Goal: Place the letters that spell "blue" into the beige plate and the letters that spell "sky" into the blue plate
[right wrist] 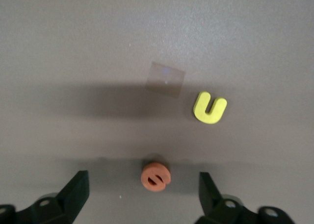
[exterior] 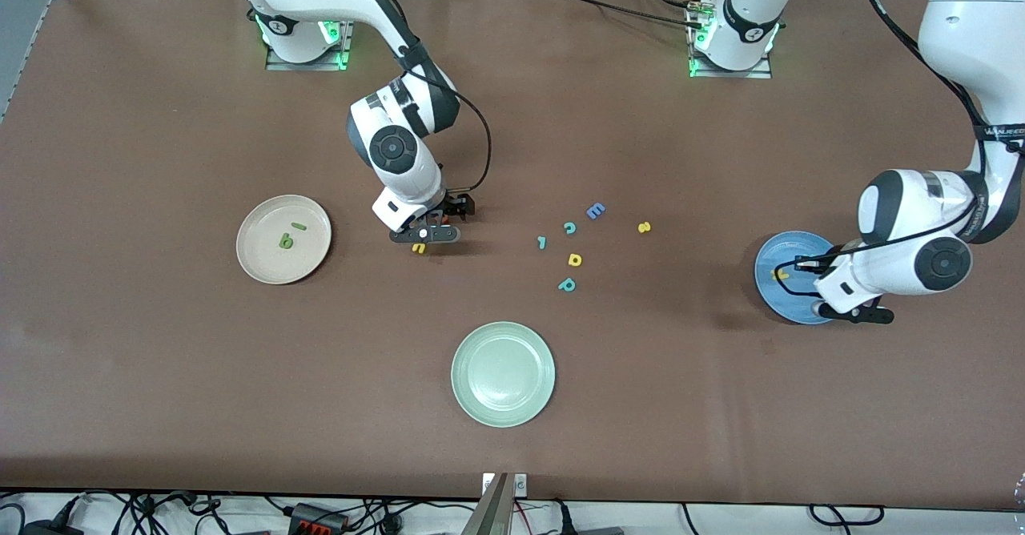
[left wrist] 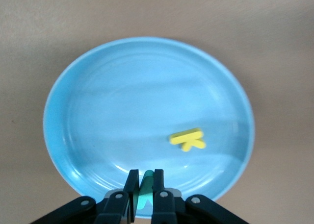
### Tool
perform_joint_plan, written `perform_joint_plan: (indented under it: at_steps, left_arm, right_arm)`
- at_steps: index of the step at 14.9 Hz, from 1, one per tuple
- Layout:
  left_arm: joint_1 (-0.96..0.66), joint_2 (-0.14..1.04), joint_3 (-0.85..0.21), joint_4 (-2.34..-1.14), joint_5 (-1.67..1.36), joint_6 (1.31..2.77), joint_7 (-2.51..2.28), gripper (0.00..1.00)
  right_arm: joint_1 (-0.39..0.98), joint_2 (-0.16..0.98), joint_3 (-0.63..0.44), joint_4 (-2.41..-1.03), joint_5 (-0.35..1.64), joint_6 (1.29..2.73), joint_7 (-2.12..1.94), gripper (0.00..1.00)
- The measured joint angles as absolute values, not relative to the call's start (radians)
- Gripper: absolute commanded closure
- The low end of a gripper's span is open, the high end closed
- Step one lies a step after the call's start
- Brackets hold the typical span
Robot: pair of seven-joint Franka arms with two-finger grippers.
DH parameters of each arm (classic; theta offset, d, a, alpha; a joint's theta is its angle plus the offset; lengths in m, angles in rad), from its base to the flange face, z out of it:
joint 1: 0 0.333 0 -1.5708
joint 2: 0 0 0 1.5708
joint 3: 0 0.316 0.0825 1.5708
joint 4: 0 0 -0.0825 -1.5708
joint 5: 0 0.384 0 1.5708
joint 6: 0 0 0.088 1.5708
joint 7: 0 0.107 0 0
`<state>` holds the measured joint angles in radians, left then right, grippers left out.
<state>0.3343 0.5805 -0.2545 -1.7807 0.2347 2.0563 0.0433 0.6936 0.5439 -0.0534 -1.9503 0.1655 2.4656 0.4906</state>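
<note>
Your right gripper [right wrist: 142, 189], jaws wide, straddles the orange e [right wrist: 156, 175] on the bench beside the yellow u [right wrist: 210, 107]: centre, then close. Left gripper [left wrist: 145, 182] pinches the teal y [left wrist: 145, 194] over the blue plate [left wrist: 98, 87].

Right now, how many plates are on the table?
3. The beige plate lies toward the right arm's end, the blue plate toward the left arm's end, and a pale green plate sits nearest the front camera.

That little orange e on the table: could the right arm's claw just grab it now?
Probably yes. The right gripper hangs open right over the orange e, a finger on each side, nothing between. The yellow u lies apart, out of the way.
</note>
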Motion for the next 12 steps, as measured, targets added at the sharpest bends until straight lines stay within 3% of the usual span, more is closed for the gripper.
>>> perform_joint_plan:
  at_steps: [1, 5, 6, 8, 11, 12]
  left_arm:
    - [0.338, 0.588, -0.255, -1.781, 0.235, 2.059, 0.049, 0.00]
    - [0.328, 0.596, -0.275, -1.781, 0.235, 2.056, 0.047, 0.00]
    - [0.328, 0.596, -0.289, -1.781, 0.234, 2.046, 0.042, 0.00]
    - [0.329, 0.594, -0.345, -1.780, 0.234, 2.004, -0.035, 0.00]
    - [0.325, 0.590, -0.472, -1.782, 0.234, 1.956, -0.252, 0.00]
    - [0.323, 0.589, -0.516, -1.789, 0.234, 1.954, -0.317, 0.00]
  right_arm:
    - [0.694, 0.550, -0.054, -1.950, 0.166, 2.471, 0.493, 0.16]
    - [0.700, 0.577, -0.054, -1.950, 0.167, 2.473, 0.525, 0.19]
    - [0.706, 0.581, -0.054, -1.950, 0.167, 2.474, 0.542, 0.23]
    - [0.716, 0.585, -0.054, -1.950, 0.167, 2.475, 0.554, 0.35]
    - [0.718, 0.584, -0.054, -1.950, 0.167, 2.475, 0.556, 0.65]
    - [0.718, 0.583, -0.056, -1.949, 0.167, 2.475, 0.556, 0.68]
